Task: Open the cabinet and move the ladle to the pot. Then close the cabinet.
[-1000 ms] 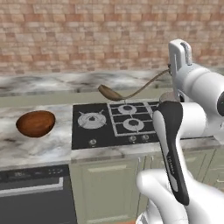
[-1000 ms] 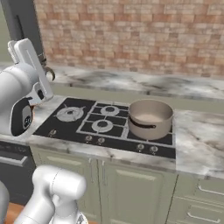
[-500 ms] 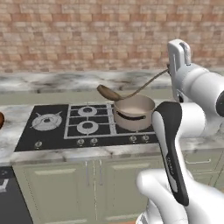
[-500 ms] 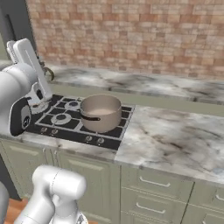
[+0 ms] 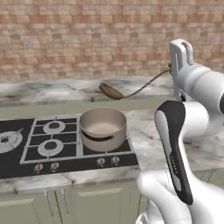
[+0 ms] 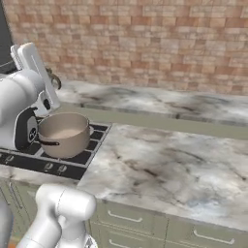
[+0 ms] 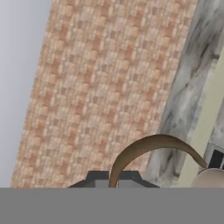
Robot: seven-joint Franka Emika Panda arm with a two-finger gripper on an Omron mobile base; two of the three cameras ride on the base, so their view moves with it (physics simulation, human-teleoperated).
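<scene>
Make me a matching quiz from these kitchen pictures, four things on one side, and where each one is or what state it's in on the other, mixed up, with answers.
Things:
1. ladle
2. pot
3. pincer
4. wall

Places or states:
A. on the hob
B. shut on a handle
C. brick, behind the counter
D. held in the air

Pairs: 1-D, 2-A, 3-B, 4-C

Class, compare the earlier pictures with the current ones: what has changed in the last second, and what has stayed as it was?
The base drove sideways along the counter, so the whole scene shifted: the brown bowl left the left base view and the pot came in near its middle. Nothing was let go: the gripper stays shut on the ladle, held up higher than the pot and not yet in it.
</scene>
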